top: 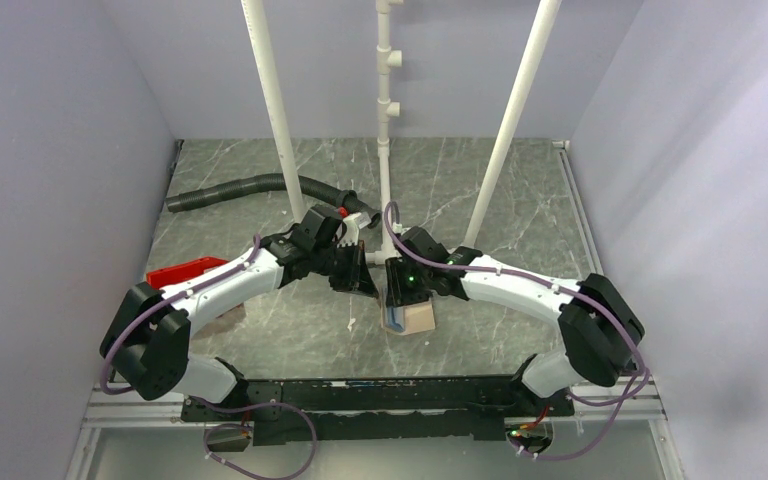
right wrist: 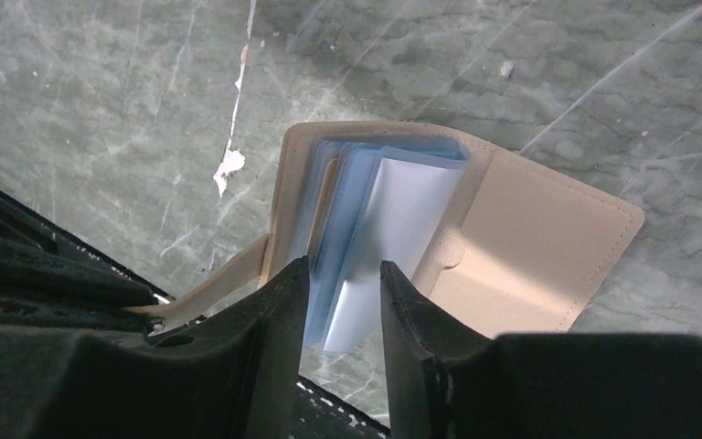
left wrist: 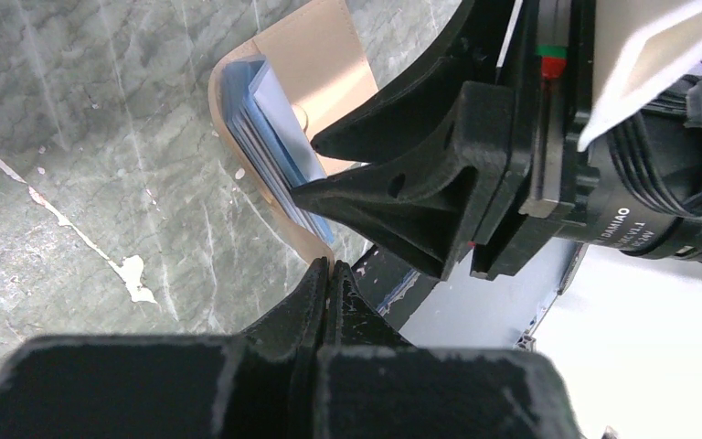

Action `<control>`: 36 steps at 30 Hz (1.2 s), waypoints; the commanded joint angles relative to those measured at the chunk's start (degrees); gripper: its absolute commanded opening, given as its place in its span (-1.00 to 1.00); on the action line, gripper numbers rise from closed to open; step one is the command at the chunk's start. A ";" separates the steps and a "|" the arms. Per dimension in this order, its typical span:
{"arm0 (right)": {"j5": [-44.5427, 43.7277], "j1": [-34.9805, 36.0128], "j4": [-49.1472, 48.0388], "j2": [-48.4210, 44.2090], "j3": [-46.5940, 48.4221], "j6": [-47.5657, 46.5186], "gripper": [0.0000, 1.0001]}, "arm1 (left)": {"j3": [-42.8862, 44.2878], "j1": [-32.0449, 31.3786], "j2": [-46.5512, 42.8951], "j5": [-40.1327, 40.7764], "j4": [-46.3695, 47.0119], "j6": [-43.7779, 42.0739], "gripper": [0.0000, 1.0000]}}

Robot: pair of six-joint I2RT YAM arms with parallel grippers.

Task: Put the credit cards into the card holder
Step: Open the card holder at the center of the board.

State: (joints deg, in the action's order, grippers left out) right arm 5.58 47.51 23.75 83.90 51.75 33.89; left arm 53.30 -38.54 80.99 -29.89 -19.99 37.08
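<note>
Left gripper (left wrist: 329,274): fingers pressed together on the snap tab (right wrist: 224,279) of the card holder (right wrist: 530,247), which lies open on the marble table (right wrist: 101,110) between the arms. Right gripper (right wrist: 343,270): jaws half-spread astride the card holder's blue sleeves (right wrist: 347,183); contact not determinable. Risk: a squeeze catching the sleeves could buckle them; a slipped tab would let the holder slide.

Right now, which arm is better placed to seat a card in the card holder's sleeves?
Right. The right gripper straddles the blue sleeves; the left gripper is shut on the card holder's tab, steadying it.
</note>
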 commanded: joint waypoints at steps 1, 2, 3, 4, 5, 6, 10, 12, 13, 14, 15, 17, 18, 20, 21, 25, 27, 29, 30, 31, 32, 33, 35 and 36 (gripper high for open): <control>-2.55 0.47 0.15 0.38 0.15 0.64 -0.31 | 0.98 0.18 -1.71 -0.64 0.60 -0.29 -1.00; -3.00 0.48 0.54 0.31 0.21 0.69 -0.35 | 1.01 0.14 -1.71 -0.52 0.44 -0.33 -1.00; -3.37 0.48 0.80 0.22 0.16 0.73 -0.37 | 1.08 0.14 -1.78 -0.46 0.19 -0.34 -1.00; -3.66 0.56 0.97 -0.04 -0.07 0.80 -0.38 | 1.15 0.14 -1.79 -0.35 -0.10 -0.43 -1.00; -3.84 0.57 0.99 -0.22 -0.26 0.82 -0.40 | 1.19 0.14 -1.87 -0.17 -0.33 -0.50 -1.00; -3.97 0.61 0.95 -0.42 -0.50 0.95 -0.42 | 1.34 0.14 -1.89 0.09 -0.62 -0.68 -1.00; -3.96 0.61 0.61 -0.46 -0.93 1.24 -0.61 | 1.95 0.16 -1.54 1.70 -2.49 -1.44 -1.00; -4.24 0.55 0.75 -0.51 -0.89 1.43 -0.71 | 2.35 0.14 -1.45 2.61 -3.70 -1.92 -1.00; -4.49 0.57 0.88 -0.62 -0.97 1.44 -0.75 | 2.48 0.15 -1.45 3.16 -4.27 -2.19 -1.00; -4.95 0.53 1.19 -0.80 -0.95 1.56 -0.77 | 2.51 0.14 -1.53 3.74 -4.76 -2.45 -1.00; -5.34 0.58 1.35 -1.13 -1.03 1.58 -0.78 | 2.59 0.14 -1.54 4.44 -5.44 -2.74 -1.00; -5.41 0.50 1.24 -1.95 -1.53 1.60 -0.80 | 2.75 0.19 -1.22 5.63 -6.52 -3.35 -1.00; -5.41 0.53 1.47 -2.19 -1.63 1.62 -0.80 | 2.73 0.14 -1.10 6.04 -6.95 -3.56 -1.00; -7.18 0.48 2.01 -2.69 -1.65 1.66 -0.83 | 2.54 0.14 -1.10 6.77 -7.37 -3.85 -1.00; -7.52 0.48 2.11 -3.01 -1.76 1.70 -0.83 | 2.39 0.16 -1.10 6.92 -7.45 -3.93 -1.00; -7.19 0.25 1.34 -3.41 -2.47 1.75 -0.84 | 2.38 0.14 -0.80 7.04 -7.77 -4.42 -1.00; -7.09 0.11 1.29 -3.20 -2.57 1.71 -0.80 | 2.51 0.15 -0.60 7.17 -8.17 -4.67 -1.00; -7.64 -0.03 1.39 -3.14 -2.61 1.71 -0.65 | 2.63 0.14 -0.48 7.30 -8.48 -4.97 -1.00; -7.76 -0.04 1.32 -3.09 -2.66 1.71 -0.58 | 2.68 0.19 -0.48 7.46 -8.58 -5.00 -1.00; -7.85 -0.04 1.37 -3.05 -2.63 1.63 -0.51 | 2.69 0.15 -0.48 7.47 -8.60 -5.08 -1.00; -7.93 -0.05 1.51 -2.93 -2.53 1.55 -0.43 | 2.76 0.14 -0.41 7.42 -8.58 -5.17 -1.00; -8.01 -0.05 1.62 -2.88 -2.46 1.47 -0.38 | 2.77 0.14 -0.33 7.33 -8.64 -5.18 -1.00; -8.04 -0.05 1.78 -2.80 -2.35 1.29 -0.31 | 2.73 0.14 -0.15 7.07 -8.31 -5.09 -1.00; -8.01 -0.05 1.75 -2.83 -2.35 1.27 -0.27 | 2.63 0.14 -0.08 6.90 -8.09 -5.01 -1.00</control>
State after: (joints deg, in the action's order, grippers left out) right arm -0.23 47.77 24.29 81.84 49.65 35.62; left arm 53.80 -38.54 81.01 -22.63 -27.92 33.15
